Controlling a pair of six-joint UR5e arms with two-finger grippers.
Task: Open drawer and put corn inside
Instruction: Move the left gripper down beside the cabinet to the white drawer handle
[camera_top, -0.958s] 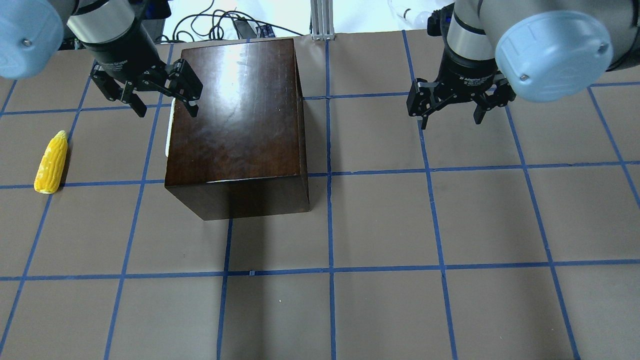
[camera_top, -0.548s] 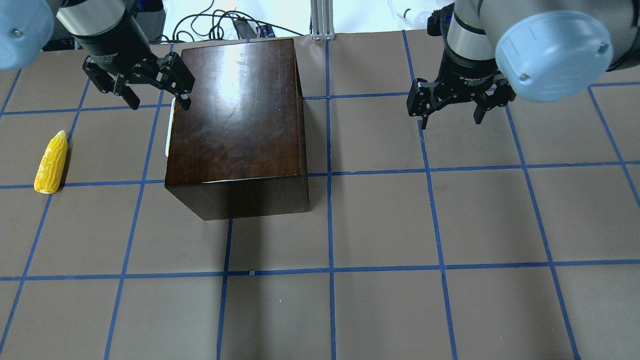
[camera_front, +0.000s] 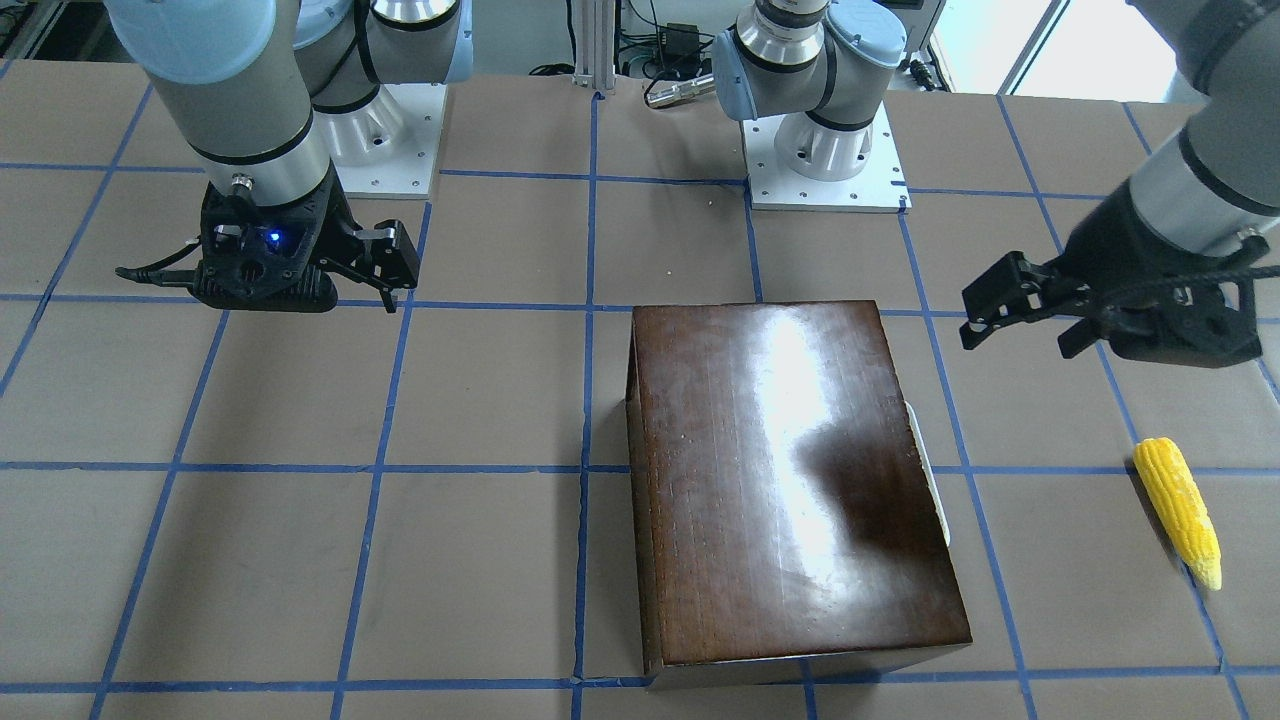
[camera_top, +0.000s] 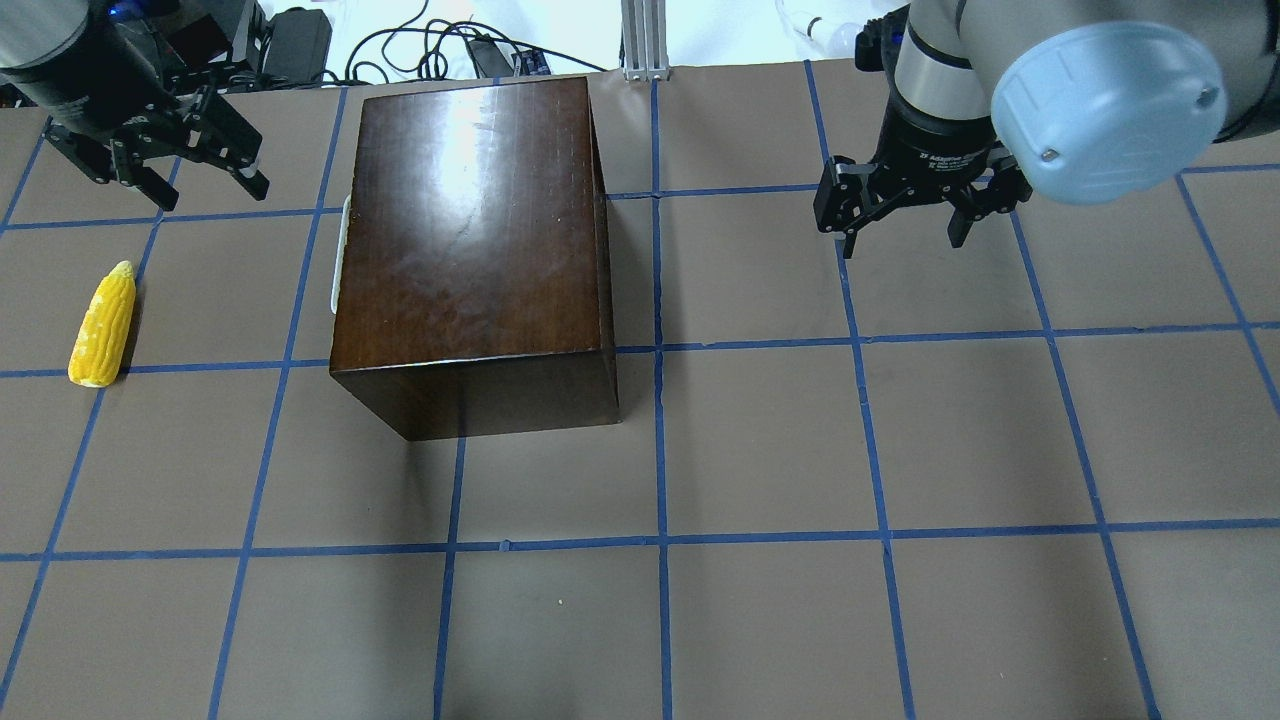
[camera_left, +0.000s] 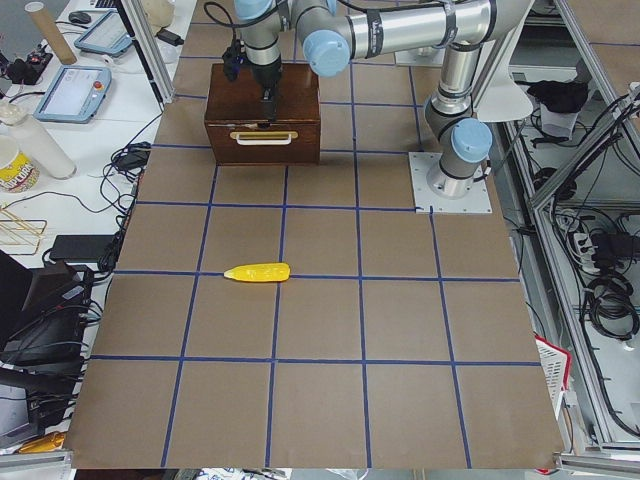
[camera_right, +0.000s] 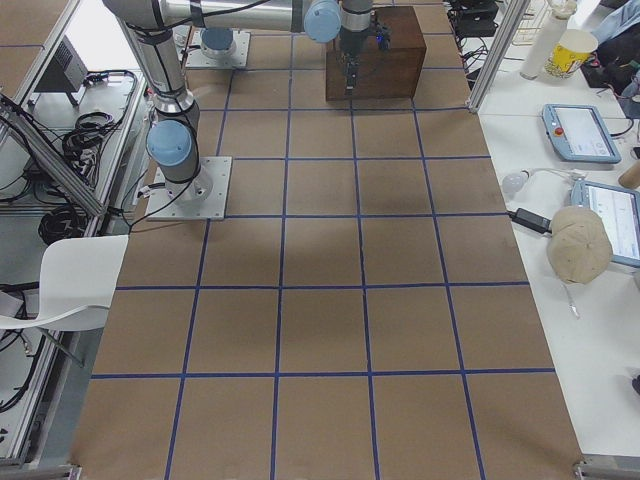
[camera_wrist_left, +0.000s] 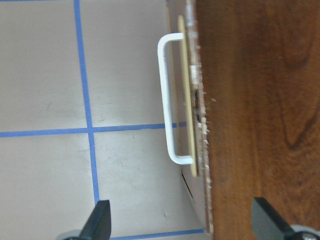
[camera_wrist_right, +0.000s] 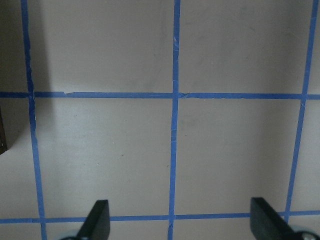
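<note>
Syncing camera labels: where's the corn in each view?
Front-facing: corn far right.
Overhead: corn far left.
Exterior left: corn centre-left.
Exterior right: not visible.
Left wrist: not in it.
Right wrist: not in it.
Landmark: dark box; corn lies off its handle side.

text | right gripper body: white print, "Adaptive" partly legible | else: none readable

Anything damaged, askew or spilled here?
Only minor: the edge of the box beside the handle is chipped, with pale flecks showing in the left wrist view. The corn lies whole on the table. Nothing spilled.
</note>
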